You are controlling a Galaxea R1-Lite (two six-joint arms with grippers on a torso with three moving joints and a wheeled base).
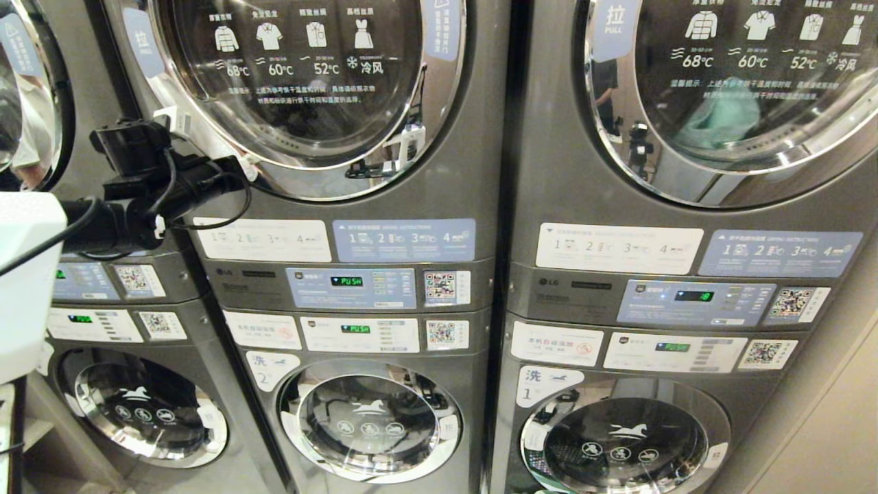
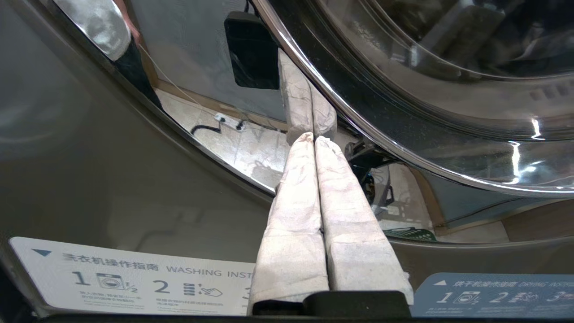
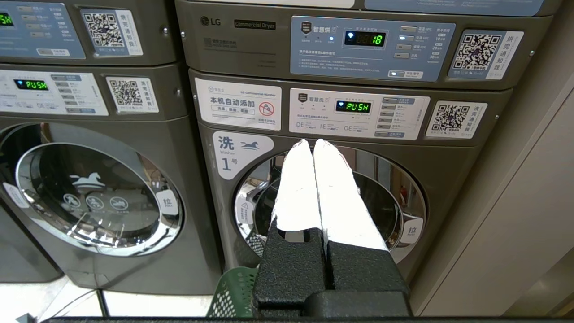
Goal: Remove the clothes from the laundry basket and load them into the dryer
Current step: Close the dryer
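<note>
The dryer [image 1: 295, 82] is the upper drum of the middle stack, and its round glass door is closed. My left gripper [image 1: 241, 170] is at the door's lower-left chrome rim. In the left wrist view it [image 2: 312, 137] is shut and empty, with its wrapped tips against the chrome ring [image 2: 251, 152]. My right gripper [image 3: 312, 142] hangs low, shut and empty, facing washer number 1 [image 3: 332, 197]. A corner of the green laundry basket [image 3: 233, 291] shows on the floor below it. The clothes are out of view.
The right stack's upper dryer [image 1: 727, 103] has a pale green garment behind its glass, and its display is lit. Control panels and instruction labels [image 1: 264, 240] sit between the upper and lower drums. A third stack [image 1: 130, 405] stands at the left and a beige wall [image 3: 529, 202] at the right.
</note>
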